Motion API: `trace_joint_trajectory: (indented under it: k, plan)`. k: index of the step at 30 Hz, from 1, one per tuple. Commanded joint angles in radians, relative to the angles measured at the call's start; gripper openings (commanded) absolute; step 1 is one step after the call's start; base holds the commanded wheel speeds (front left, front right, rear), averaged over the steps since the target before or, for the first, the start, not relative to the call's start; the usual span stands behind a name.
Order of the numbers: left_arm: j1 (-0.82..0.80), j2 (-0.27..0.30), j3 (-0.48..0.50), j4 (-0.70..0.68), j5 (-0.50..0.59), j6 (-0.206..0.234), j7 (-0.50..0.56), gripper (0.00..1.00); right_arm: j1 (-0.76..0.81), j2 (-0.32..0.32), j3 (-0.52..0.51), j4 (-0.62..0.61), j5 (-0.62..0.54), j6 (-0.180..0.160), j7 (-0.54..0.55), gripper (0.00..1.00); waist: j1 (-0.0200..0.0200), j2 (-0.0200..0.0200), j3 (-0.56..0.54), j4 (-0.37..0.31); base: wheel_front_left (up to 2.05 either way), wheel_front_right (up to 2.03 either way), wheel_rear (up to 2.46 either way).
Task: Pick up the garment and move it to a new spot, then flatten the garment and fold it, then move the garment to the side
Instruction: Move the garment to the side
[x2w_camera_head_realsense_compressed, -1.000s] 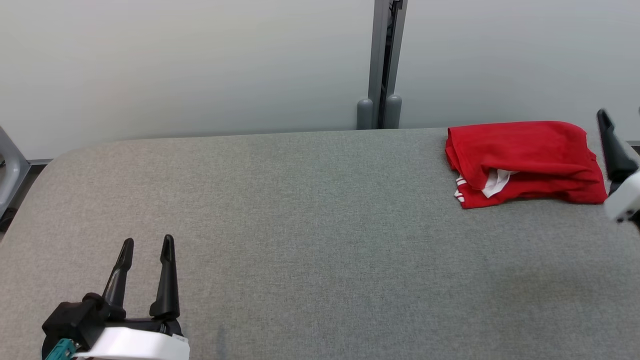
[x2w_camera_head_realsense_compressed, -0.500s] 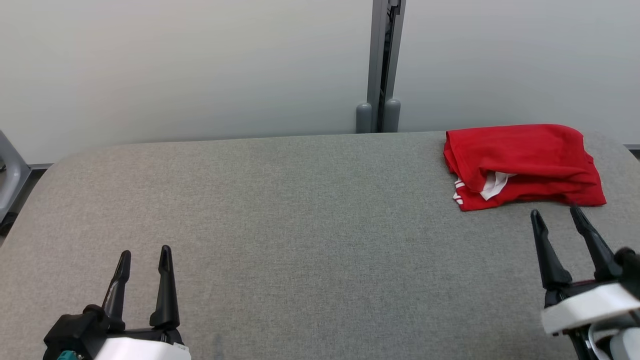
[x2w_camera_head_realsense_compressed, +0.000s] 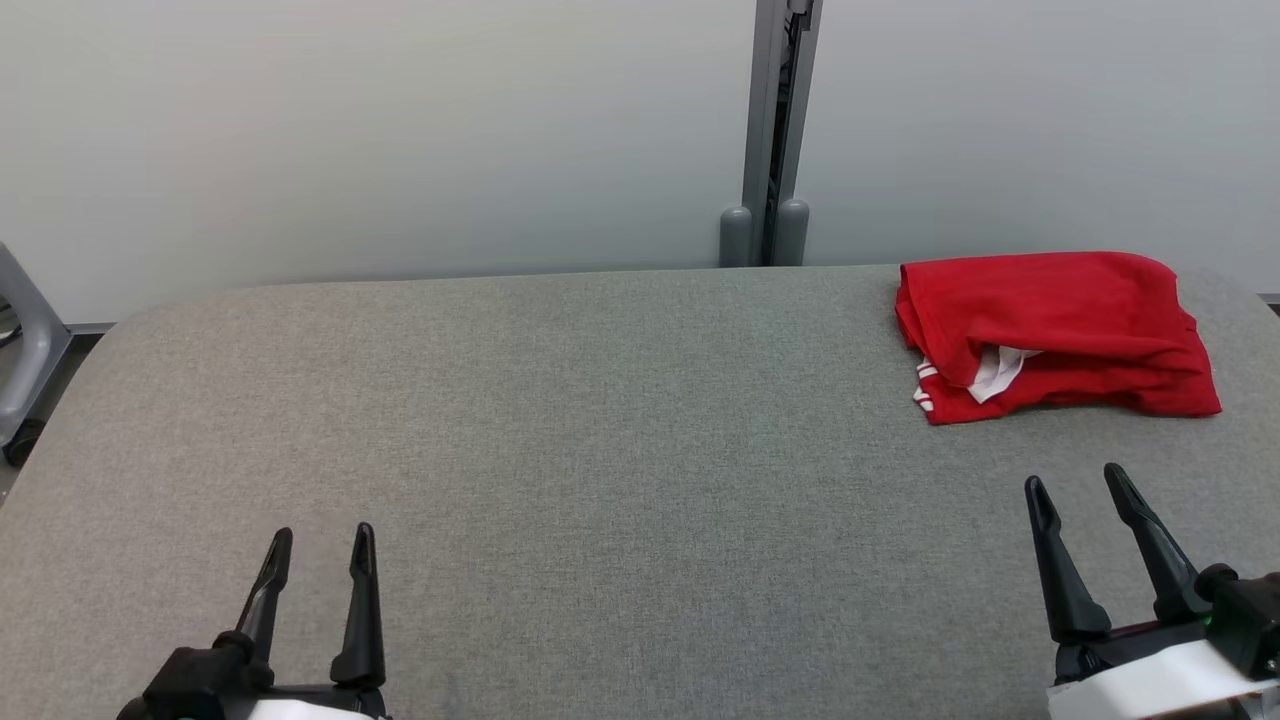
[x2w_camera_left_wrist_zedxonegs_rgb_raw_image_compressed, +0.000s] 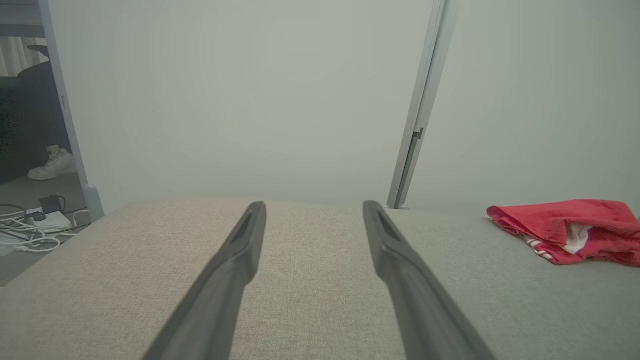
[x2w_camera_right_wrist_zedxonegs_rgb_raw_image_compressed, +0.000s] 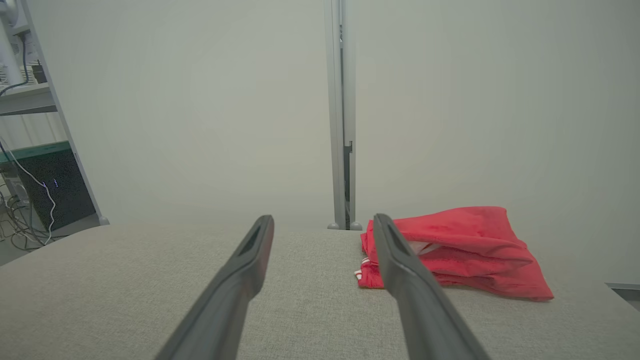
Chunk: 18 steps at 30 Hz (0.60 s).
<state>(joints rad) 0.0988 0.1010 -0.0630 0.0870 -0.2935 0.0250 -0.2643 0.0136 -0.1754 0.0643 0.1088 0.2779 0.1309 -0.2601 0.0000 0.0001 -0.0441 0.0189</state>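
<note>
1. Garment (x2w_camera_head_realsense_compressed: 1055, 330): upper right of the head frame, near the table's far right corner. It is a loose red bundle, folded over, with white lining and stripes peeking out at its lower-left edge.
2. Soft cloth, rumpled, uneven edges. I judge the fold slips if dragged.
3. Right gripper (x2w_camera_head_realsense_compressed: 1073, 477): lower right, near the cloth but not touching it, fingers spread, empty.
4. Left gripper (x2w_camera_head_realsense_compressed: 322, 532): lower left, well apart from the garment, fingers spread, empty.
5. The garment reads as set aside, so I keep both arms clear of its near hem.
6. Table (x2w_camera_head_realsense_compressed: 600, 450): grey woven cover, rounded corners.
</note>
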Motion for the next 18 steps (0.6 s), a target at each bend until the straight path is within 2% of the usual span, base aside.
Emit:
trace_joint_trajectory:
  k: [1, 9, 18]
  plan:
    - [0.003, -0.002, 0.001, 0.016, 0.016, -0.011, -0.001, 1.0, 0.015, -0.002, -0.003, -0.012, -0.014, 0.0, -0.005, 1.0, 0.0, -0.0001, 0.0, 0.0, 0.0, 0.0, 0.0]
    - [-0.019, -0.017, 0.012, 0.058, 0.047, -0.042, -0.001, 1.0, 0.023, 0.031, -0.032, -0.003, -0.033, 0.0, -0.005, 1.0, 0.0, -0.0001, -0.003, -0.001, 0.0, 0.0, 0.0]
    - [-0.028, -0.031, 0.032, 0.072, 0.066, -0.061, -0.001, 1.0, 0.013, 0.039, -0.024, 0.021, -0.035, 0.0, -0.005, 1.0, 0.0, -0.0001, -0.006, -0.007, 0.0, 0.0, 0.0]
